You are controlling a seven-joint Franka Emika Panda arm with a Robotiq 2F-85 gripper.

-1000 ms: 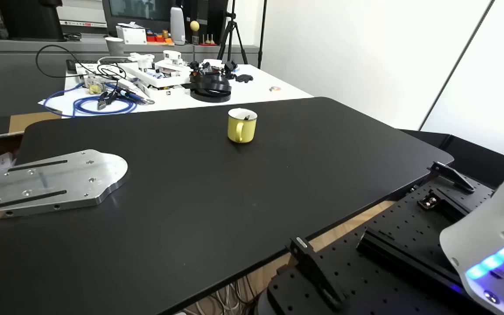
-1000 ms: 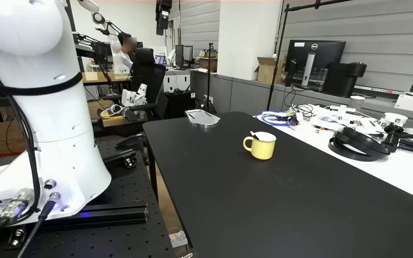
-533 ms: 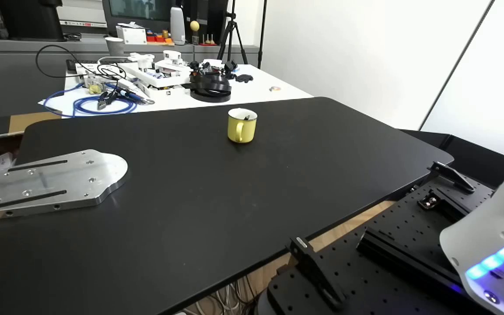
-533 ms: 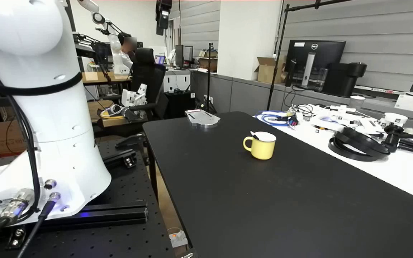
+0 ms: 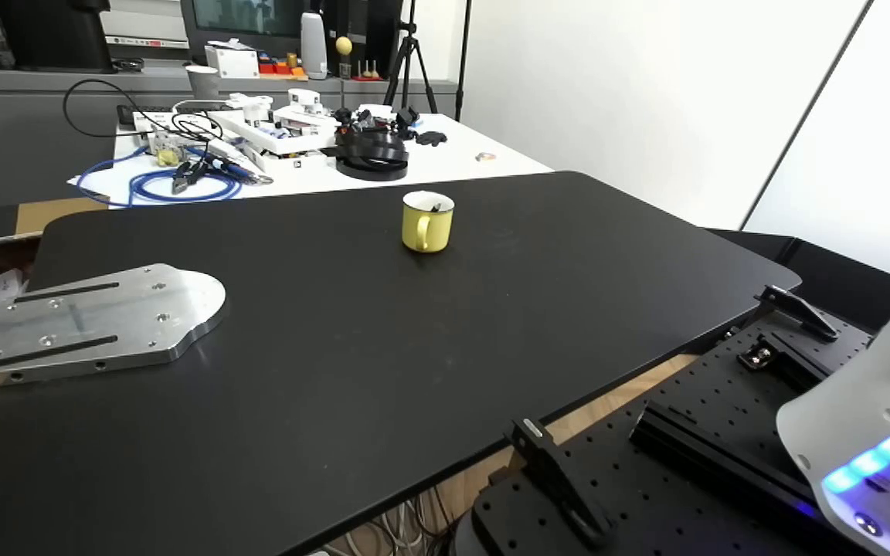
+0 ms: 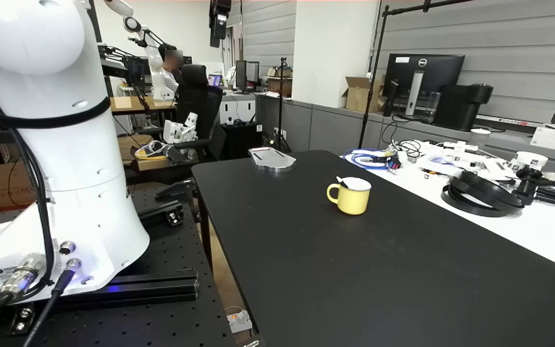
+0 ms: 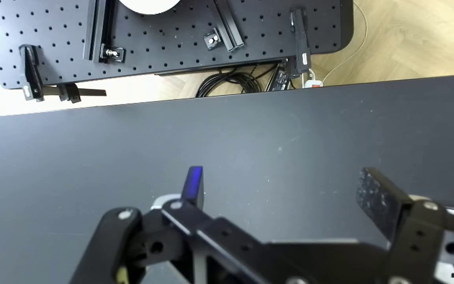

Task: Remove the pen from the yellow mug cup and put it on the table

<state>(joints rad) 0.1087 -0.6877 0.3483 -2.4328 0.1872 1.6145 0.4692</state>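
The yellow mug cup (image 5: 439,230) stands upright on the black table (image 5: 383,332), with its handle toward the robot's side. It also shows in an exterior view (image 6: 353,201). The pen (image 6: 342,182) leans in the mug, its pale end sticking out above the rim on the handle side; its lower part is hidden inside. Only a dark bit of the pen (image 5: 436,207) shows in an exterior view. My gripper (image 7: 281,183) is open and empty above the table in the wrist view; only one exterior view shows it. A small yellow patch shows behind its left linkage; I cannot tell what it is.
A silver metal plate (image 5: 105,316) lies on the table's edge, also seen in an exterior view (image 6: 273,159). The robot base (image 6: 94,226) stands on a perforated black mount (image 7: 179,43), with a gap before the table. A white table (image 5: 484,174) with cables adjoins the far side.
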